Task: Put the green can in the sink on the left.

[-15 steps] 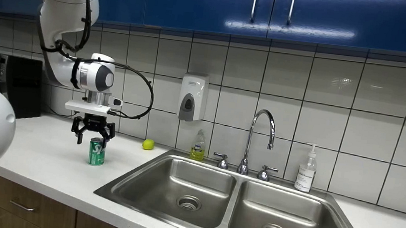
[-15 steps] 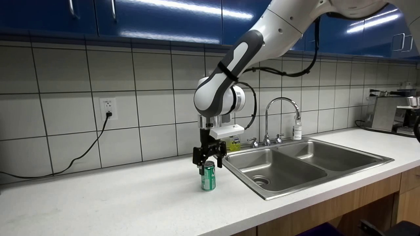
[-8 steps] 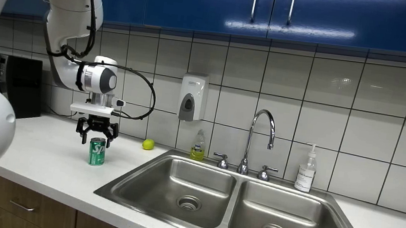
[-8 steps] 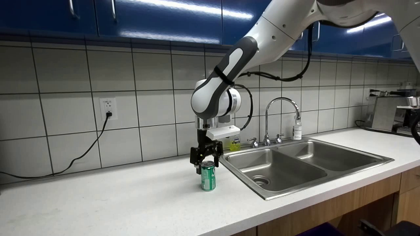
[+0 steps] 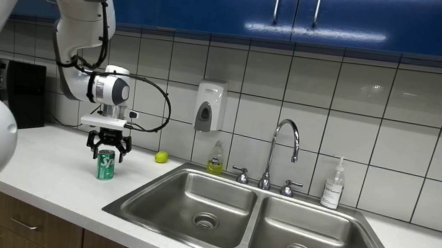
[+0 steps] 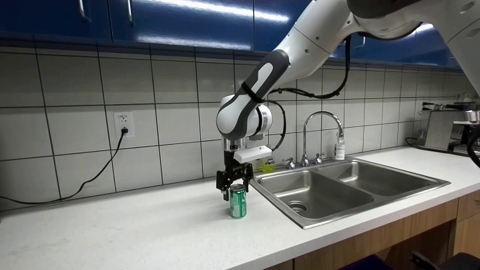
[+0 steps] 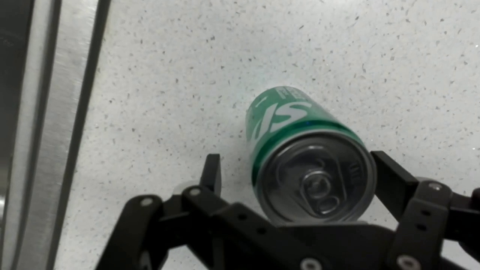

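The tool (image 7: pixel 295 159), its fingers (image 7: pixel 213 172) set wide apart, hangs over the green can (image 7: pixel 305 150). The can stands upright on the table (image 6: pixel 112 232), near the double sink (image 5: pixel 251 224) and outside it. In the wrist view the can's top lies in the gap between the fingers, closer to the one at right; whether that finger touches it cannot be determined. In both exterior views the tool's body appears above the can.
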Robot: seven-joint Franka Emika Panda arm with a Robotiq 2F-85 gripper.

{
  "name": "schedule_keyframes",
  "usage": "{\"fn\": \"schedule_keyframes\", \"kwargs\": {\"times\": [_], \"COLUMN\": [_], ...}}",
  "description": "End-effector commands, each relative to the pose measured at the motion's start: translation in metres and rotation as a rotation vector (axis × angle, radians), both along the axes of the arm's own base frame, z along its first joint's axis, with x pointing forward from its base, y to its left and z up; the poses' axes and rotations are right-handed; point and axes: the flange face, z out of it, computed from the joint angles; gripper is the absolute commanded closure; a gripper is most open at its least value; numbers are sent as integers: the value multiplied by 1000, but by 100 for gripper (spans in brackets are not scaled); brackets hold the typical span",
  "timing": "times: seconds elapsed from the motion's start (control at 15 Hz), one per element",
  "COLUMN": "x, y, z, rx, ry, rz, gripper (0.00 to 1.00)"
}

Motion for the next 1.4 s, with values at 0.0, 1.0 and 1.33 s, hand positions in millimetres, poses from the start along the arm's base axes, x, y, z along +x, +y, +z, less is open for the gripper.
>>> {"fn": "schedule_keyframes", "kwargs": {"times": [0.0, 1.0, 1.33], "x": [8, 5, -1], "y": [0, -2, 0], "z": [3, 1, 14], "rx": [-40, -50, -45], "ry": [8, 40, 44], "rz": [-25, -49, -79], "gripper": [0, 62, 62]}}
